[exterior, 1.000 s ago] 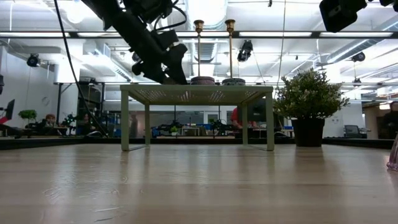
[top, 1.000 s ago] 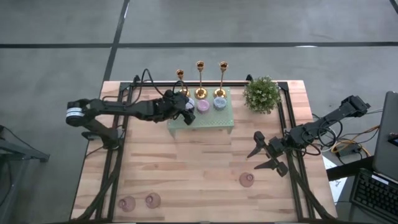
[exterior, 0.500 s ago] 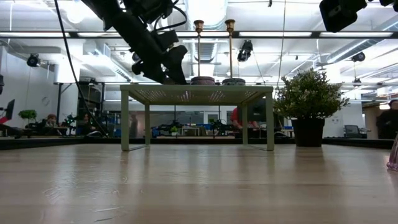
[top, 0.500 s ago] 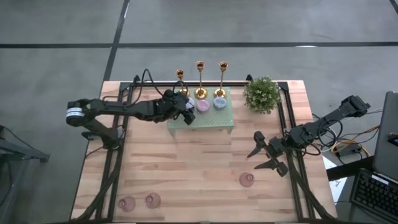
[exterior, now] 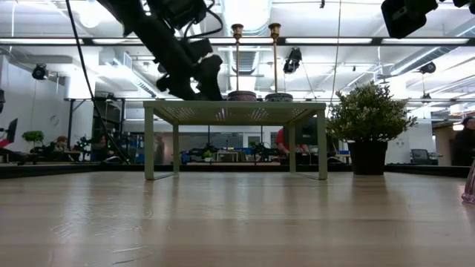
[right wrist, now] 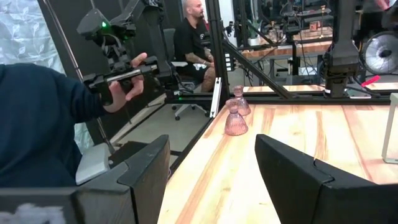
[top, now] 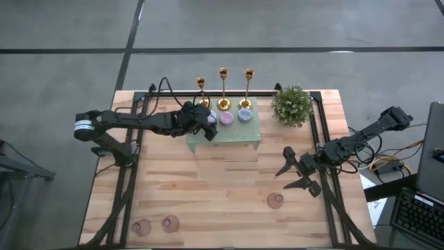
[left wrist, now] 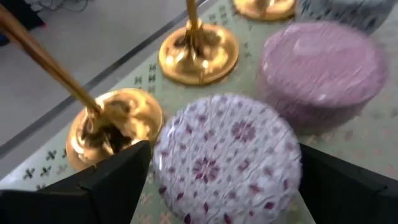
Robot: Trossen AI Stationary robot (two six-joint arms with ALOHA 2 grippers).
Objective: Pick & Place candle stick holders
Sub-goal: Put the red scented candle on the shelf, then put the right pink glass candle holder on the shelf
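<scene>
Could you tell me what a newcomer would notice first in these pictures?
Probably the three gold candlesticks in a row along the far edge of the pale green stand, beside the bushy potted plant. Next, the left gripper, open around a lilac patterned holder on that stand; the right gripper waits open near the table's right side.

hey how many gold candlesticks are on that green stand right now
3. They stand in a row along the stand's far edge: the left candlestick by the left pincer, the middle candlestick and the right candlestick. None seems hidden.
</scene>
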